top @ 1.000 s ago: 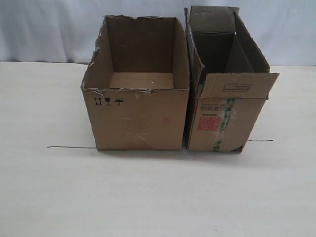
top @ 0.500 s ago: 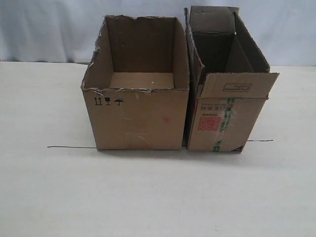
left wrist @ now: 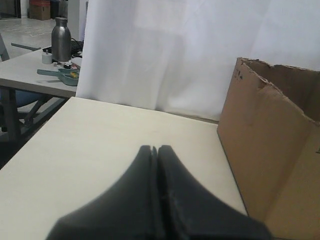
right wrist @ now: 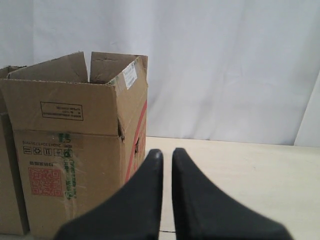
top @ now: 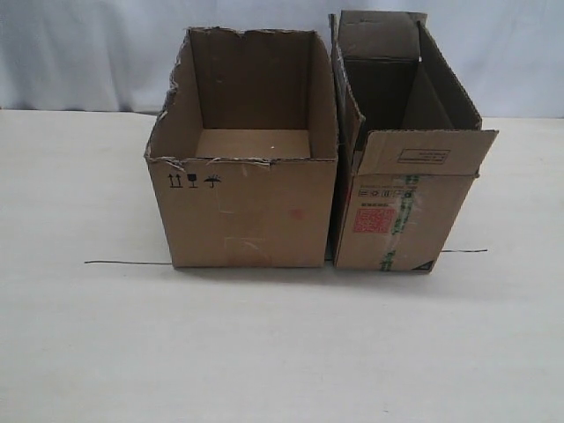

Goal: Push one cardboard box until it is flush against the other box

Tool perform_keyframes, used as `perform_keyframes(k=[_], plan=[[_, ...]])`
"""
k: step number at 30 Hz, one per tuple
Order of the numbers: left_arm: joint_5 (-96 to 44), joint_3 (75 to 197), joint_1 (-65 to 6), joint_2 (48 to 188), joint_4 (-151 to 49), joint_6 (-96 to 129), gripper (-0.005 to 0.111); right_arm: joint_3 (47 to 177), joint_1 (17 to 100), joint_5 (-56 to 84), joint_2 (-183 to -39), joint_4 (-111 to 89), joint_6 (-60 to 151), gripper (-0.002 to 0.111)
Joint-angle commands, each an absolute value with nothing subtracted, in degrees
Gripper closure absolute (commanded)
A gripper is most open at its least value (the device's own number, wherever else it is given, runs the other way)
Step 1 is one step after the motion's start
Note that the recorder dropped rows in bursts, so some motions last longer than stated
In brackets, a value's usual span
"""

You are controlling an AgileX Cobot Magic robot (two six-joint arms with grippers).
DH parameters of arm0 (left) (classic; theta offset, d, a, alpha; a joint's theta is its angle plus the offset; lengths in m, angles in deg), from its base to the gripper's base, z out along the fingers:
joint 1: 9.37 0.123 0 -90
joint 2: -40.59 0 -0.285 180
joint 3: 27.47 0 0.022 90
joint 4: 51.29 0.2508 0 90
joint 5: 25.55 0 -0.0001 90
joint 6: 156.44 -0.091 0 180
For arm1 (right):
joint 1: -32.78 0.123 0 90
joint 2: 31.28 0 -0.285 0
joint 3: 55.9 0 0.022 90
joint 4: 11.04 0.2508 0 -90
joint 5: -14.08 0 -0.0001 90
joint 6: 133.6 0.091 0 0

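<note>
Two boxes stand side by side toward the far edge of the table [top: 282, 352]. Your wide box [top: 247, 211], its top rim torn and ragged, sits left of the middle. The narrow box [top: 397, 220] stands at its right, nearer the right edge. Their facing walls run close together. A thin dark sliver shows between them down at the table, and you cannot tell whether they touch higher up. Their front faces stand almost in line, both turned to the near edge.

Small black symbols [top: 194, 181] mark the wide box's front just under its rim. The narrow box carries a red label [top: 373, 220] and a strip of green-printed tape [top: 404, 211], with one flap [top: 427, 152] folded out over its front. A thin dark line [top: 123, 263] runs along the table parallel to the near edge and shows on either side of the pair.

Your left fingers [left wrist: 150, 165] are pressed together tip to tip and hold nothing. They hang over bare table, with the wide box's wall near but apart. Your right fingers [right wrist: 157, 167] are all but closed, with only a thin slit between them, and they too hold nothing. The narrow box stands near them, untouched.

A white curtain [top: 88, 53] hangs behind the table. Past its edge, a metal bottle [left wrist: 61, 39] stands on a second table [left wrist: 30, 75].
</note>
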State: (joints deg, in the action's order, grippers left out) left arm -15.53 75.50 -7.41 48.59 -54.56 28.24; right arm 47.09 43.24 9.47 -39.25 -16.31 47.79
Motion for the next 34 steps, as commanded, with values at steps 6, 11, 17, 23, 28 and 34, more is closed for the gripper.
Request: perform_keyframes(k=[6, 11, 17, 23, 28, 34], plan=[[-15.65, 75.31, -7.74, 48.38, -54.60, 28.12, 0.107, 46.89, 42.88, 9.54, -39.07, -16.17, 47.62, 0.103], [-14.70, 75.31, -7.74, 48.38, -54.60, 28.12, 0.107, 46.89, 42.88, 9.54, -39.07, -16.17, 47.62, 0.103], [-14.70, 75.31, -7.74, 48.38, -52.09, 28.12, 0.107, 46.89, 42.88, 9.54, -39.07, -16.17, 47.62, 0.103], [-14.81, 75.31, -7.74, 48.38, -52.08, 28.12, 0.107, 46.89, 42.88, 9.54, -39.07, -16.17, 47.62, 0.103], [-14.71, 75.31, -7.74, 48.38, -51.98, 28.12, 0.107, 46.89, 42.88, 9.54, -39.07, -16.17, 47.62, 0.103], [-14.71, 75.31, -7.74, 48.38, -51.98, 28.12, 0.107, 46.89, 42.88, 9.54, -39.07, -16.17, 47.62, 0.103]])
